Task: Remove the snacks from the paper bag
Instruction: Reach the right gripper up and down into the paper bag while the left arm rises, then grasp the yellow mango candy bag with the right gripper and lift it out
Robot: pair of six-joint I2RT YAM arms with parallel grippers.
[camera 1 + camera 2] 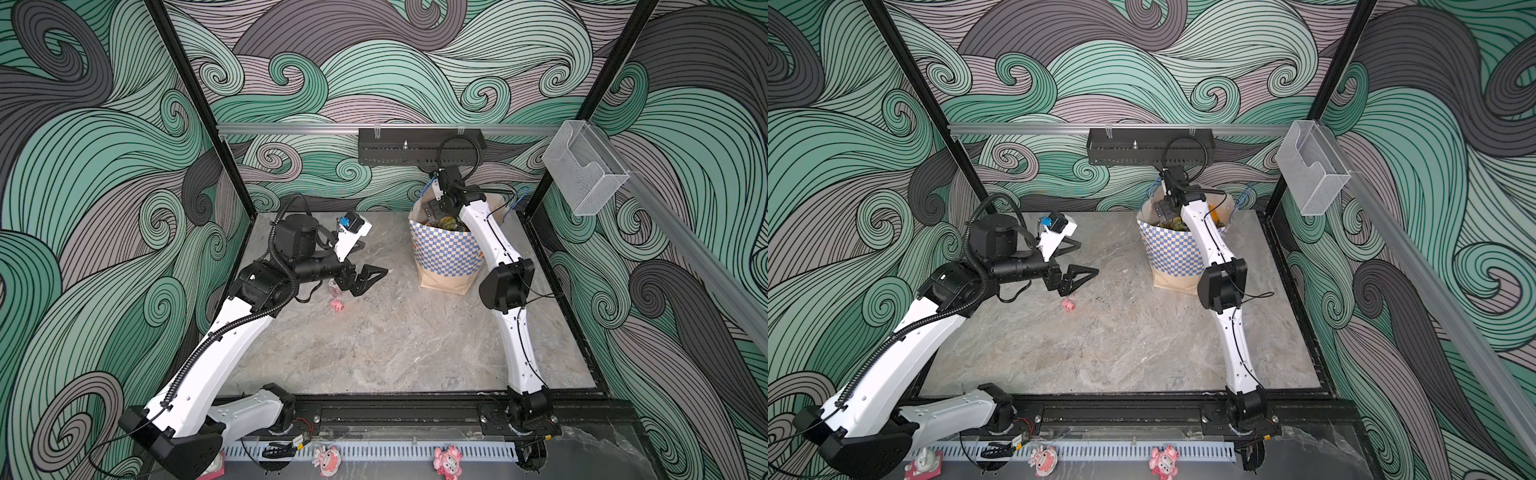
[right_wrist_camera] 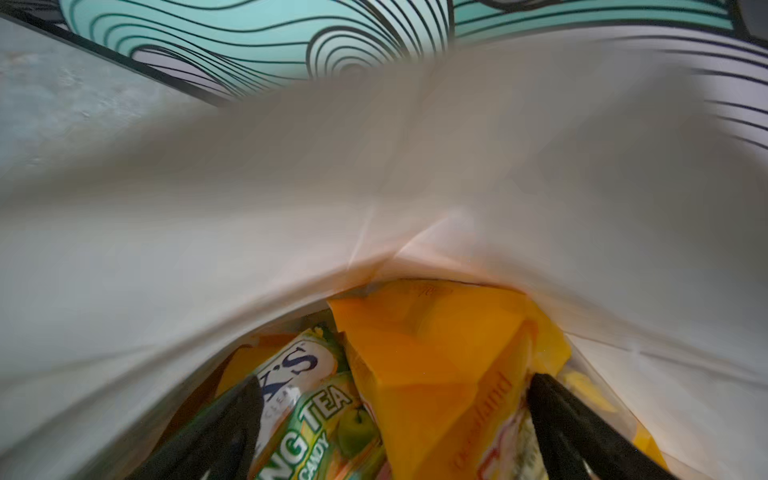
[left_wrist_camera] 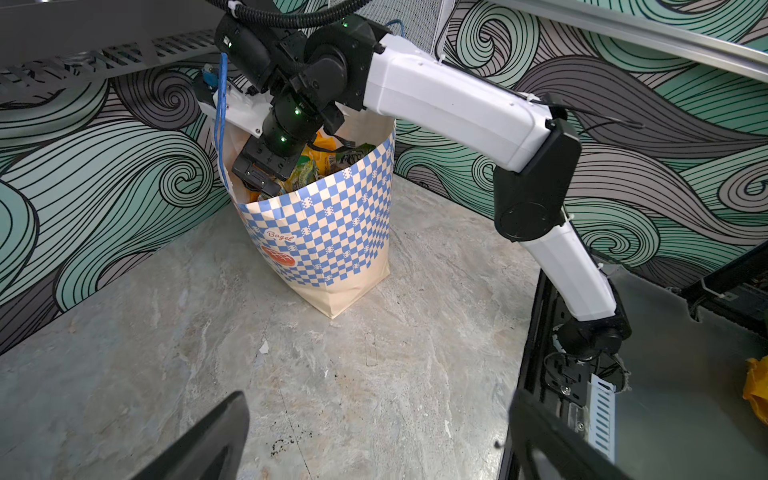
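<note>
Pink-and-white cartoon toys (image 1: pixel 448 461) sit on the ribbed front rail. Beyond them, on the veined grey stone-look table (image 1: pixel 395 340), a tiny pink pig (image 1: pixel 337 306) lies near the left gripper (image 1: pixel 374 259), whose black triangular fingers stand wide apart and empty. Just right of centre, near the back wall, the paper bag (image 1: pixel 446 257) stands upright, long axis vertical, mouth up. It is smooth cream paper with blue checks and a tan base. The right gripper (image 2: pixel 395 419) reaches into its mouth, jaws wide. Only its wrist view shows them straddling a glossy orange packet (image 2: pixel 428 353) beside a crinkly green-yellow packet (image 2: pixel 307 399). The left wrist view alone shows "Bagel" printed on the bag.
</note>
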